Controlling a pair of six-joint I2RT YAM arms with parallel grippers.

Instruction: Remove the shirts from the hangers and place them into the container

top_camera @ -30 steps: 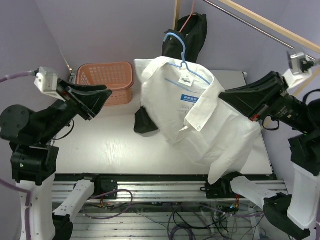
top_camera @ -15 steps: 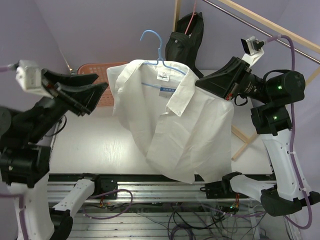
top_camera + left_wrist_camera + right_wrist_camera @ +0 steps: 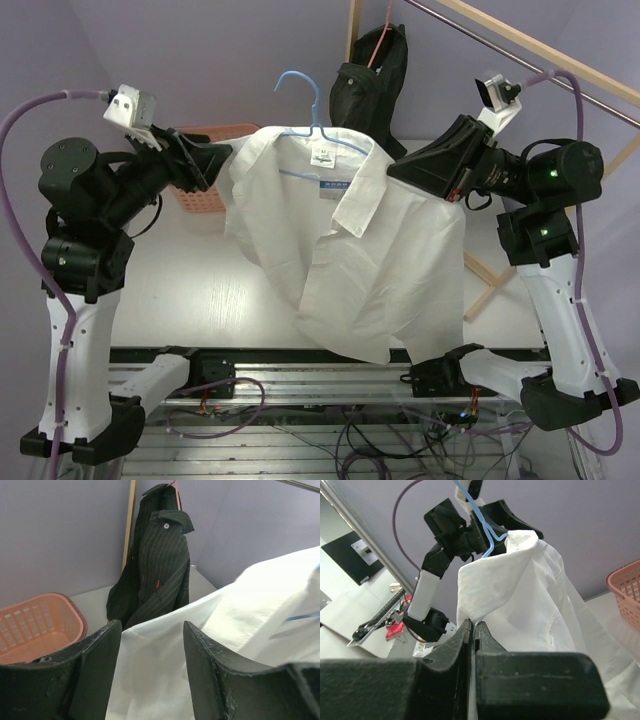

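Right gripper (image 3: pixel 472 630): clamped flat on a fold of the white shirt (image 3: pixel 380 250) at the shoulder, just beside the collar. Holds shirt plus blue hanger (image 3: pixel 310 112) in the air above the table (image 3: pixel 190 290), hook free and on no rail. Likely reason: hanging weight drags the cloth down and leaves the wire exposed for pulling out.

Left gripper (image 3: pixel 151 630): fingers spread apart at the opposite shoulder, white cloth showing in the gap. Grasping nothing as far as visible; cannot tell whether the pads touch the cloth. Looks lined up to take that shoulder and slip it off the wire end.

Further out: basket (image 3: pixel 35 625) at the back left of the table, just behind the left gripper, no clothing seen inside. Dark pinstriped shirt (image 3: pixel 157 565) on the pink hanger (image 3: pixel 383 35), hung by the wooden pole (image 3: pixel 352 25) at the back, well apart from both grippers.

Labels: small white tag (image 3: pixel 322 155) inside the white collar, blue tag (image 3: pixel 335 180) just below it. Print on both too small to read. No other writing visible.
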